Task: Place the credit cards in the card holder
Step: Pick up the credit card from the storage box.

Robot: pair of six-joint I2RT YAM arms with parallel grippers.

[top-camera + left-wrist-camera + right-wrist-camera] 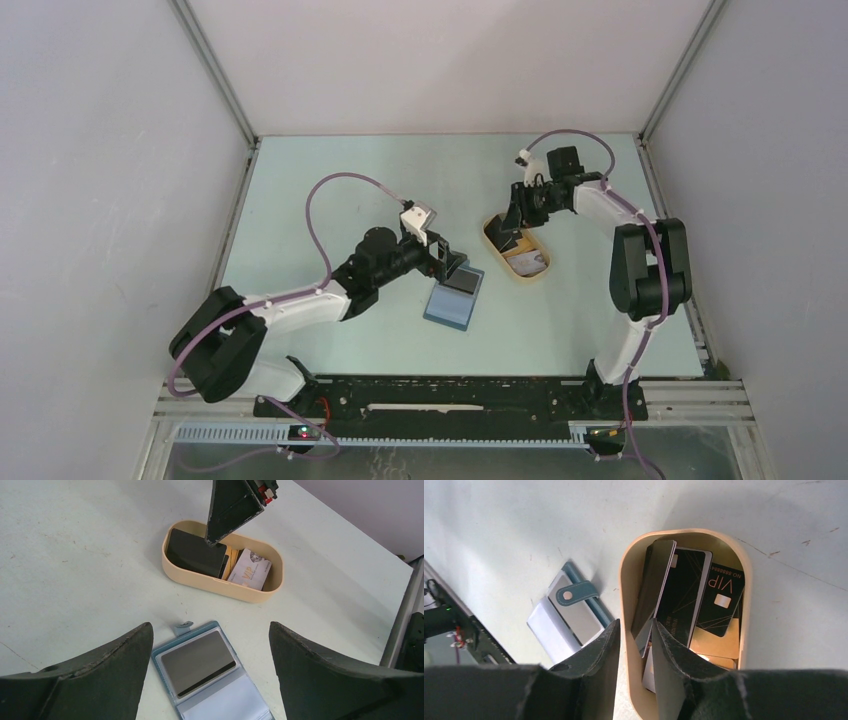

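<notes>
The teal card holder (450, 305) lies open on the table, with a grey credit card (197, 662) in its upper pocket. My left gripper (210, 626) hovers open just above it, touching nothing. My right gripper (634, 622) reaches into the beige tray (626, 580). Its jaws stand narrowly apart on either side of the raised edge of a dark, tilted credit card (656, 575). That card leans in the tray, not yet held by either finger. More cards lie flat in the tray: a black one (689, 590), a black VIP one (721, 595) and a whitish VIP one (250, 570).
The beige oval tray (530, 268) stands just right of the card holder. A black rail (450, 385) runs along the table's near edge. White walls enclose the table on three sides.
</notes>
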